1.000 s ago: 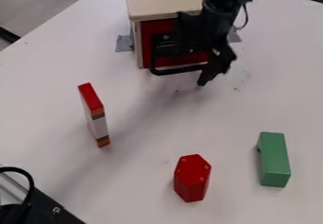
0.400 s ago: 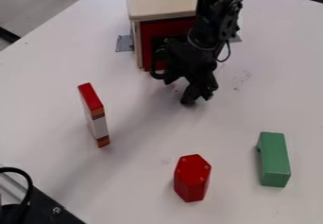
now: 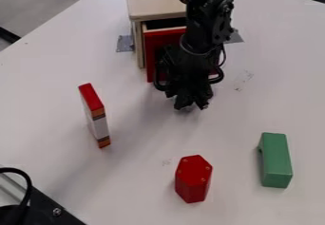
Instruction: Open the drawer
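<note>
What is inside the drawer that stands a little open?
The gap above the red drawer front shows only darkness, no object. The robot arm covers part of it, and the front hides what lies deeper.

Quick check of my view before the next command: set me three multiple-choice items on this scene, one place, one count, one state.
1. Where is the red hexagonal block?
A) On the wooden cabinet
B) On the white table
C) In the drawer

2. How many loose blocks stand on the table?
A) Three
B) Five
C) One

3. How is the red-fronted drawer?
A) Fully shut
B) Lying loose on the table
C) Partly pulled out

Key:
1 B: its base rests on the tabletop.
2 A: it, the red, white and orange block and the green block.
3 C: a dark opening shows behind its front's top edge.
</note>
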{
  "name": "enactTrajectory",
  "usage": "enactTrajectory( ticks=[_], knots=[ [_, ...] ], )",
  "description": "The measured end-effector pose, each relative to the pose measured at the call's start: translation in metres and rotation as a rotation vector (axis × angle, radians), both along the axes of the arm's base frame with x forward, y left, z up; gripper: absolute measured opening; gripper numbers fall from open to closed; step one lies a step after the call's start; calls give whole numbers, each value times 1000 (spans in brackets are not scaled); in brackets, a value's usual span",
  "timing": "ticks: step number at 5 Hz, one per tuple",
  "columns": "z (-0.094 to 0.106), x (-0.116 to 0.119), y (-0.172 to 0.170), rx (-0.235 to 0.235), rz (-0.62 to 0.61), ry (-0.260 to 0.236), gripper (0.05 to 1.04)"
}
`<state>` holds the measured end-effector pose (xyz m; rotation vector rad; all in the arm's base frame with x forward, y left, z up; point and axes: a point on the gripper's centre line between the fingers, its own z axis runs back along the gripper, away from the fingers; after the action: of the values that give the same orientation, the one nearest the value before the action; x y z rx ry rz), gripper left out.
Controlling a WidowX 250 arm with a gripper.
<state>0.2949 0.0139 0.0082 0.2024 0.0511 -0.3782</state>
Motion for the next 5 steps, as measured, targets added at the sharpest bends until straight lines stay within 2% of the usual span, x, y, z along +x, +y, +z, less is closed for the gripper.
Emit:
enactTrajectory(
  ticks=[1,3,5],
  knots=[
    [5,-10,-2,-19,-16,-15,303],
    [9,-32,-17,-36,-58,-11,303],
    [0,-56,-34,-21,-143,10,256]
  ],
)
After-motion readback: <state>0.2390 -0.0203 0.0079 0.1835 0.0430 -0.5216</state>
